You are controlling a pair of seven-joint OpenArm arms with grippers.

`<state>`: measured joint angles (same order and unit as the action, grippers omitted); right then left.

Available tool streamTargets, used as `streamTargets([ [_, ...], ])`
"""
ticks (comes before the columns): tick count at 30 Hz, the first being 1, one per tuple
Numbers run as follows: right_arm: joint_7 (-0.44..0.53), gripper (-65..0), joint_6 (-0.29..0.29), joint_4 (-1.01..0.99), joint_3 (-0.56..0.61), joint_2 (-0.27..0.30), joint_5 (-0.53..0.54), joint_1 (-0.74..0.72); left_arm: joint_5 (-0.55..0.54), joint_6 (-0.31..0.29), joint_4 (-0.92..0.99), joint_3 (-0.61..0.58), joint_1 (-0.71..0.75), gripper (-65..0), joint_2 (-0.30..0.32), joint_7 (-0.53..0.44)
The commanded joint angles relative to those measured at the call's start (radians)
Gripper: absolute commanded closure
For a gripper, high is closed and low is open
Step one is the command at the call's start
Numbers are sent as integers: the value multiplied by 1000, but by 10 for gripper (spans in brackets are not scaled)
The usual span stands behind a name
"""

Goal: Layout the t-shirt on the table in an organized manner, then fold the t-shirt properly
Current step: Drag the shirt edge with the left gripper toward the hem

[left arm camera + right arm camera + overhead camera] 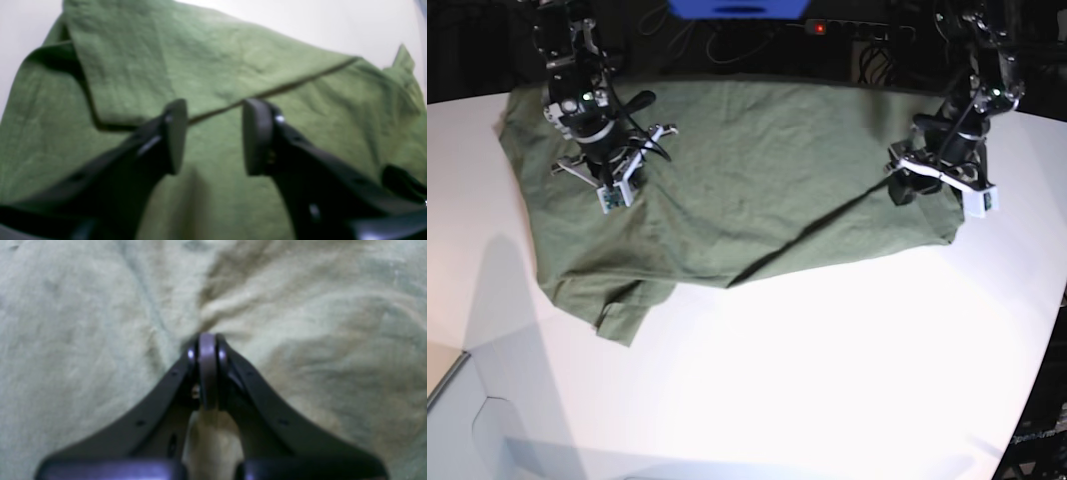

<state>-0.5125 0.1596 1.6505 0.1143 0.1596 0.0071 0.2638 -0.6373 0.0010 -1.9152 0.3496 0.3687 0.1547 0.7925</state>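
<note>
An olive-green t-shirt lies spread on the far half of the white counter, one flap folded over. The left fingers hover apart well above the cloth, holding nothing. The right fingers are pressed together, pinching the shirt's cloth.

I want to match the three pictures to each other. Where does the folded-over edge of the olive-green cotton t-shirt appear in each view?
Left wrist view: the folded-over edge runs diagonally across the olive-green cotton t-shirt, just beyond the open left gripper.
Right wrist view: not in it; only wrinkled cloth pinched by the shut right gripper.
Base view: a dark diagonal line from lower centre up toward the left gripper.
Shared landmark: the t-shirt's green cloth.
</note>
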Motion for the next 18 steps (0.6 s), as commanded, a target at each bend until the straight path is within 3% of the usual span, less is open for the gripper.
streamTargets([
  [1,7,0,-2,12,-1,2,1,-5,-6,1,-25,36,-3,-334,13,-25],
  [5,7,0,-2,12,-1,2,1,-5,-6,-5,38,200,-55,-342,-14,-17],
  [9,7,0,-2,12,-1,2,1,-7,-6,-5,132,286,-118,-342,-13,-20],
  [18,7,0,-2,10,-1,2,1,-24,-5,-5,366,285,-282,-338,15,-22],
])
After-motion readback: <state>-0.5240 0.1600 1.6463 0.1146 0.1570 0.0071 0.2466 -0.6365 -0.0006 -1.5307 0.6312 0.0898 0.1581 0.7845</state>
